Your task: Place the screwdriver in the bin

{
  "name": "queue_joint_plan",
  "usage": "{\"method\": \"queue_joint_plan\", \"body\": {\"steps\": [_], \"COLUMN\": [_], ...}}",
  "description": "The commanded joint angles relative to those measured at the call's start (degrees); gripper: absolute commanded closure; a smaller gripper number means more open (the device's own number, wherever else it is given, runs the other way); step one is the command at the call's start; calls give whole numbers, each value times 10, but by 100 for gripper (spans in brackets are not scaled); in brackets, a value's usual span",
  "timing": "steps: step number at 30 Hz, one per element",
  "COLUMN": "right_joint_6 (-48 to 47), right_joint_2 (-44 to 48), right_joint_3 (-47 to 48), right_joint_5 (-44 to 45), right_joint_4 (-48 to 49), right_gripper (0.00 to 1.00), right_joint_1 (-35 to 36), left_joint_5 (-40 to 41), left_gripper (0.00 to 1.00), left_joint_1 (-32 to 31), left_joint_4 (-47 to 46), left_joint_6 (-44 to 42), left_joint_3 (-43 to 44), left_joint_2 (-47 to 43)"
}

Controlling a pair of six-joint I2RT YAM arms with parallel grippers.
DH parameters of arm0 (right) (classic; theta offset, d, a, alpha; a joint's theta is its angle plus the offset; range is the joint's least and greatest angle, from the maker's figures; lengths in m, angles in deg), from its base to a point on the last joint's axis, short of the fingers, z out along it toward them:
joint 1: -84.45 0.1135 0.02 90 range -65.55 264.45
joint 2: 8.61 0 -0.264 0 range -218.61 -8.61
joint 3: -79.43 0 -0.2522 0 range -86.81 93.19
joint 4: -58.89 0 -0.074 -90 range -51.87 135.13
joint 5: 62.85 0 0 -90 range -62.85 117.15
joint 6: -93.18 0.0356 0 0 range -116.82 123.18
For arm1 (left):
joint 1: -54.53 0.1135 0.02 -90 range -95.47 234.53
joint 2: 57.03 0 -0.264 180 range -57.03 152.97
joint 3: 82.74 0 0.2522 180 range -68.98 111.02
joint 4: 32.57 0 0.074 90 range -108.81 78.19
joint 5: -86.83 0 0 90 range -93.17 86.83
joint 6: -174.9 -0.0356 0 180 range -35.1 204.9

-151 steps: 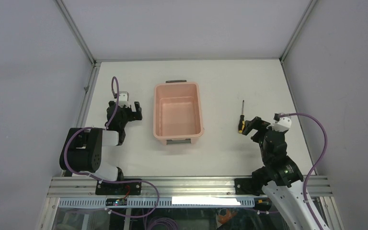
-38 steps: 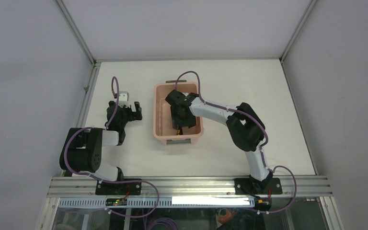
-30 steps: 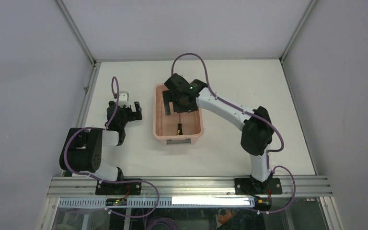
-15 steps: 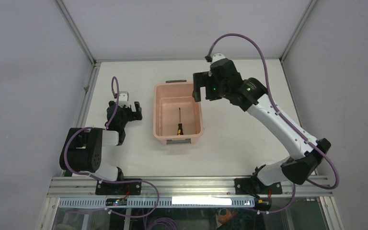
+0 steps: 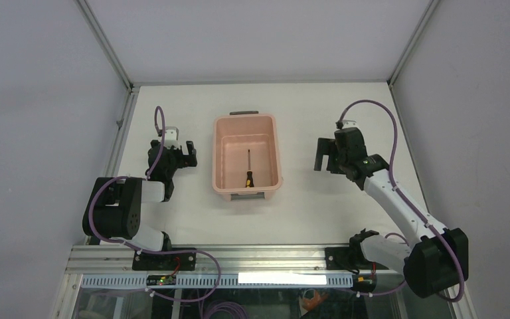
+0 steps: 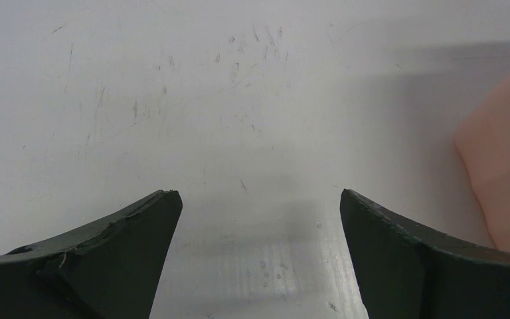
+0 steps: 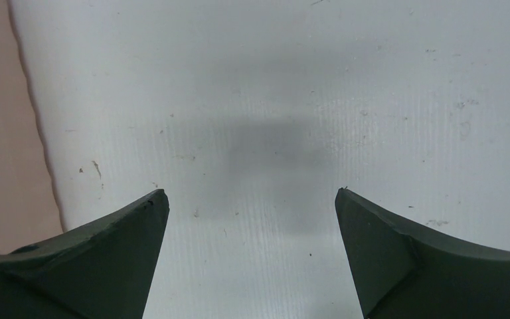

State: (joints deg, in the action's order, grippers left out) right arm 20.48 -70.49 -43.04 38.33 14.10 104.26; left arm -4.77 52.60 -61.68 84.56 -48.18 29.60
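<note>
Lying seemingly clear inside bin (image 5: 215,156): screwdriver (image 5: 248,168)

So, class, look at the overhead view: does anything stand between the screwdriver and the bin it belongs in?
Nothing visible does. The screwdriver already lies flat on the floor of the bin, with nothing over it. The right tool hangs open and empty to the bin's right, apart from it.

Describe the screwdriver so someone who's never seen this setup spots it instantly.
On the white table, find the salmon-pink bin at the centre. The screwdriver lies on its floor, lengthwise. It is the only thing inside: a thin dark shaft with a short yellow-and-black handle at the near end.
</note>
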Motion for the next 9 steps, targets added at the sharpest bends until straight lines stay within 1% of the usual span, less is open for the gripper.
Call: {"method": "queue_joint_plan", "body": {"steps": [1, 5, 9], "right_joint_6": [50, 65, 58], "right_joint_2": [21, 3, -1], "right_joint_3": [-48, -64, -76], "right_joint_5": [15, 34, 17], "right_joint_4": [133, 152, 182], "right_gripper": [1, 1, 1], "right_joint_1": [-4, -4, -4], "left_joint_5": [-5, -5, -5], "left_gripper": [1, 1, 1], "left_joint_1": [-6, -6, -6], "left_joint_4": [-36, -36, -36], "left_joint_6": [9, 9, 9], "left_joint_3": [10, 10, 10], "left_joint_2": [-3, -3, -3]}}
